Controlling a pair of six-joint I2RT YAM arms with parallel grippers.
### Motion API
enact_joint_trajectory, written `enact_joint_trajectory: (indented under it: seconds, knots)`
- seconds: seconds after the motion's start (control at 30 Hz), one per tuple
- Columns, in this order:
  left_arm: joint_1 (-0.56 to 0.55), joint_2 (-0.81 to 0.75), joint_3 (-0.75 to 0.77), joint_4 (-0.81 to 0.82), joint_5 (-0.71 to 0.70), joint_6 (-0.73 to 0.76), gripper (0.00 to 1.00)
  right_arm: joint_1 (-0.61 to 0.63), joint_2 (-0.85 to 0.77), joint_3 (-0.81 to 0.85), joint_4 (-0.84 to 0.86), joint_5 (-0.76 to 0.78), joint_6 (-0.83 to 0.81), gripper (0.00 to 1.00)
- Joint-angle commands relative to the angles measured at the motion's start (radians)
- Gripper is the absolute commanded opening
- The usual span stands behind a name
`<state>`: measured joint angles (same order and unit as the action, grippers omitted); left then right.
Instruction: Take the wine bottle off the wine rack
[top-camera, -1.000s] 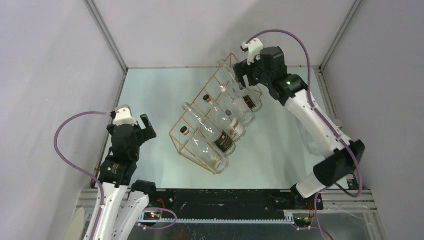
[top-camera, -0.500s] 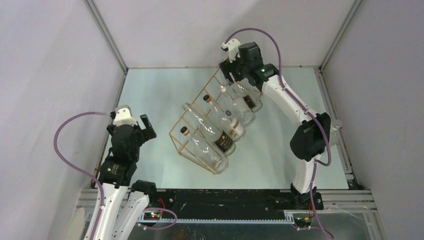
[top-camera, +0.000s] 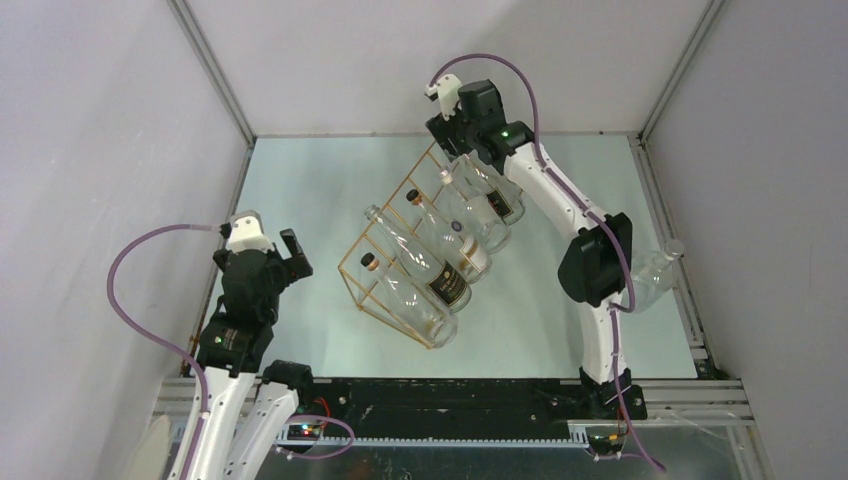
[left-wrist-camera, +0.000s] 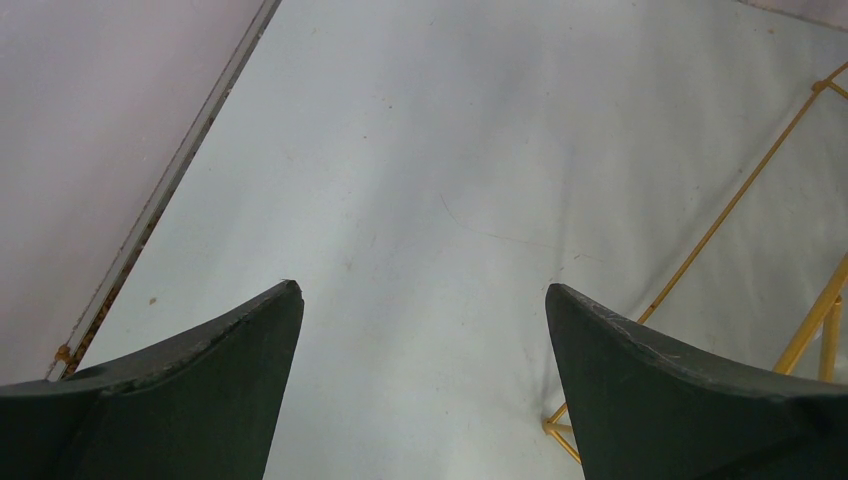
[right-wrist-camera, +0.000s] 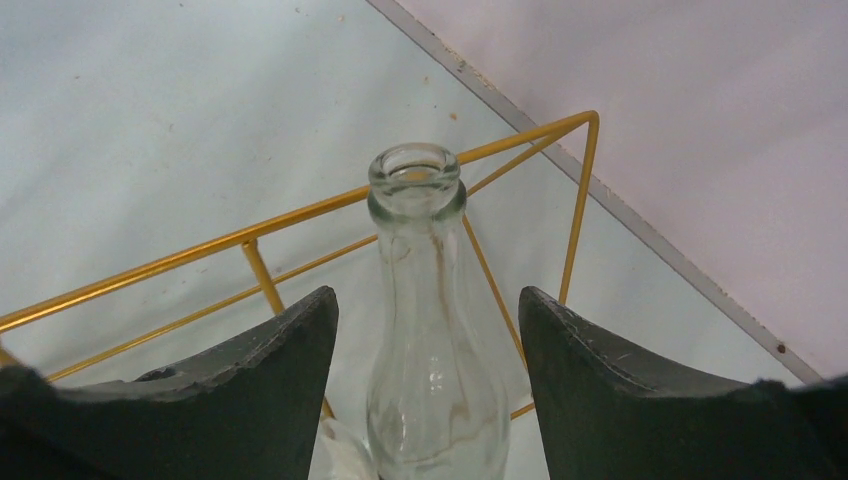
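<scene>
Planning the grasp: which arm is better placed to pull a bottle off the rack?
Right. The right gripper, open, straddles the neck of the clear glass bottle at the far end of the gold wire rack; the left gripper hangs open over the table beside it.

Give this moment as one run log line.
right fingers: open, astride neck of clear bottle | left fingers: open, empty | clear bottle: on wine rack, ungripped

This is a robotics lab test cell. Plain pale walls (top-camera: 90, 120) on bare aluminium struts (top-camera: 212, 68) box in a pale green tabletop (top-camera: 310, 180). Along the bottom edge, a black mounting rail (top-camera: 450, 400) carries two white-and-black robot arms (top-camera: 560, 195) trailing purple cables (top-camera: 125, 265), with a lit circuit board (top-camera: 303, 430) at lower left. The gold wire wine rack (top-camera: 362, 238) at centre holds clear glass bottles.
</scene>
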<state>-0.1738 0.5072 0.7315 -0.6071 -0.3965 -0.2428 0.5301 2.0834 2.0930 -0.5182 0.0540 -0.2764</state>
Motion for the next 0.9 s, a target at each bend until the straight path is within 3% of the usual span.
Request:
enact_joint_trajectory:
  seconds: [0.0, 0.5, 0.63, 0.77, 0.87]
  knots:
    - [-0.004, -0.011, -0.011, 0.028, -0.010, 0.020, 0.98, 0.002, 0.048, 0.088, 0.007, 0.031, -0.033, 0.69]
    - [-0.005, -0.011, -0.011, 0.027, -0.009, 0.020, 0.98, 0.002, 0.151, 0.157, 0.044, 0.045, -0.005, 0.61]
    - [-0.004, -0.014, -0.012, 0.028, -0.009, 0.020, 0.98, 0.003, 0.160, 0.154, 0.046, 0.049, -0.005, 0.55]
    - [-0.004, -0.012, -0.011, 0.028, -0.009, 0.020, 0.98, 0.004, 0.153, 0.148, 0.047, 0.034, -0.011, 0.39]
    - [-0.004, -0.012, -0.012, 0.029, -0.010, 0.020, 0.98, 0.004, 0.145, 0.141, 0.056, 0.036, -0.011, 0.14]
